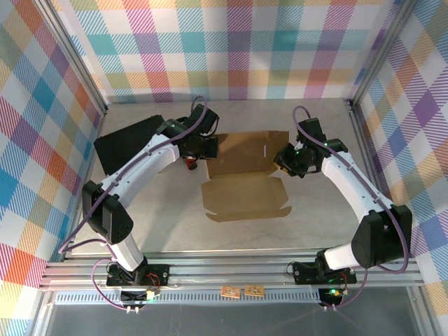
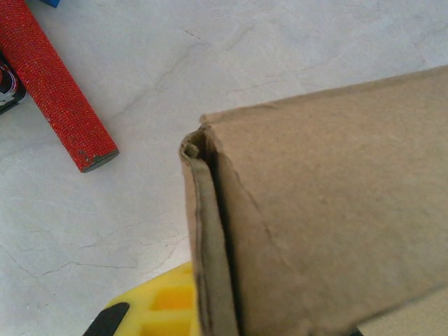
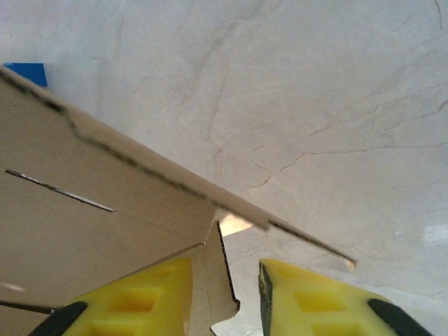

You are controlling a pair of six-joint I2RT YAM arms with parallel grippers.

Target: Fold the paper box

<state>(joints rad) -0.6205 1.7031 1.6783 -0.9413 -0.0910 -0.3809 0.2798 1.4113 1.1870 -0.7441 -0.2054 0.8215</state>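
Left gripper (image 1: 198,152) meets the left edge of the paper box (image 1: 245,178), right gripper (image 1: 285,159) its right edge; the brown box lies partly folded mid-bench (image 1: 315,224). Left wrist: that gripper pinches a doubled cardboard wall. Right wrist: yellow fingers (image 3: 140,297) partly spread, a flap between them.

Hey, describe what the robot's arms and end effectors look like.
The left arm and right arm have white links, black joints and purple cables running alongside. The right end effector has yellow fingers with recessed pockets and black patches.
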